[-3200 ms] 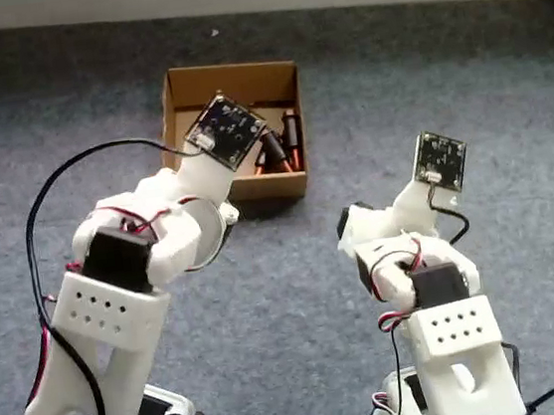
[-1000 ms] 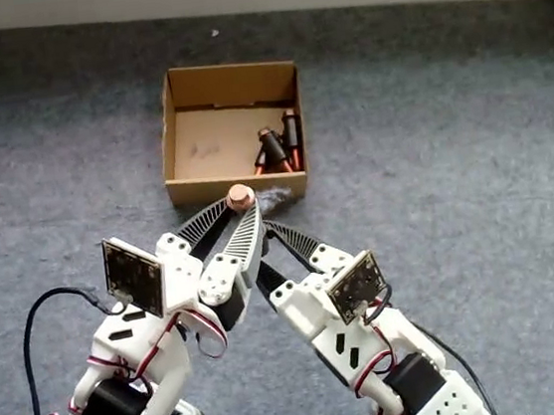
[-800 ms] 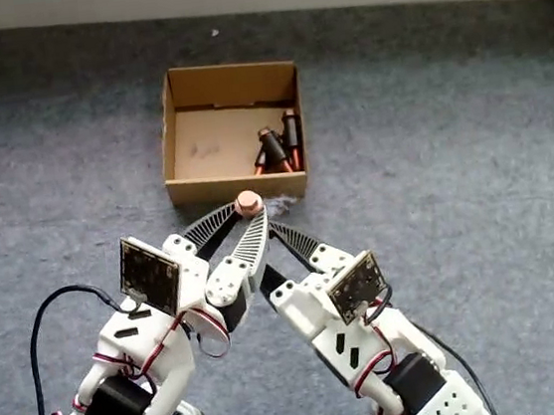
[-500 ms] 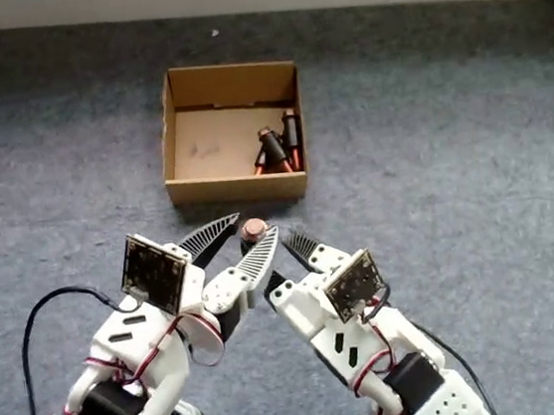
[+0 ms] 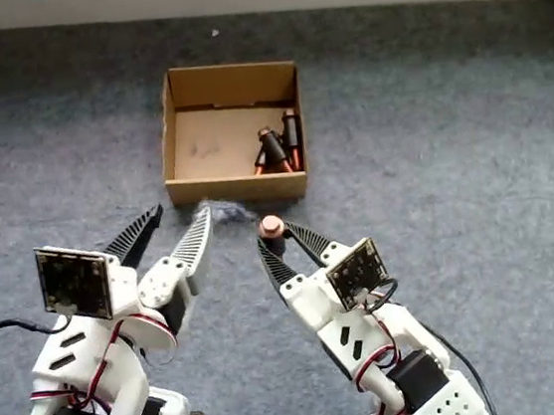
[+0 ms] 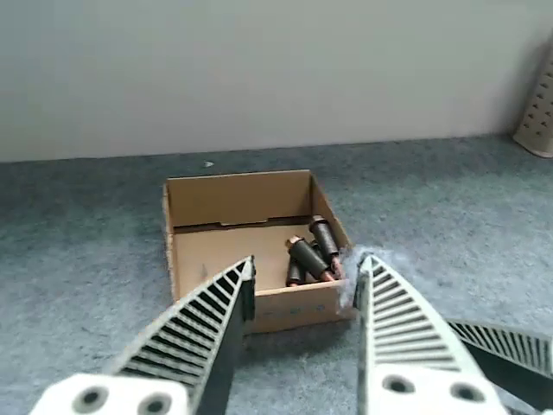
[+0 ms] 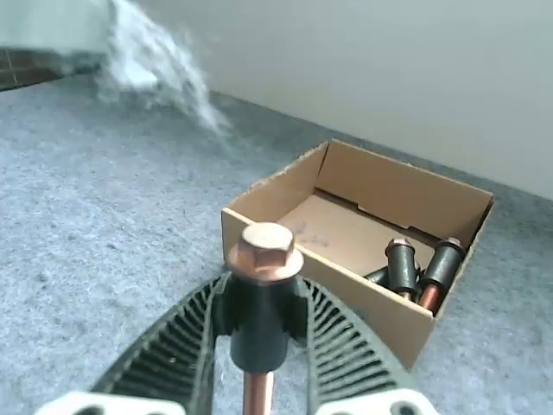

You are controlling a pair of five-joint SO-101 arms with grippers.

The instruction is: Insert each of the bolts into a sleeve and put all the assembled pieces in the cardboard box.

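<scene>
Gripped upright in right hand (image 5: 274, 238): one assembled piece (image 7: 258, 328), copper bolt head on top, dark sleeve betw. the fingers, just near of cardboard box (image 5: 235, 186). To its left: left hand (image 5: 180, 211), spread wide, holding nothing. Inside box, right part: more assembled pieces (image 5: 278, 147). Likely trouble: clipping box's near wall if carried over too low, shoving the box; letting go short, onto floor; tilting & losing bolt from sleeve. Open room right of box & in its left half; tight only betw. the two hands.
</scene>
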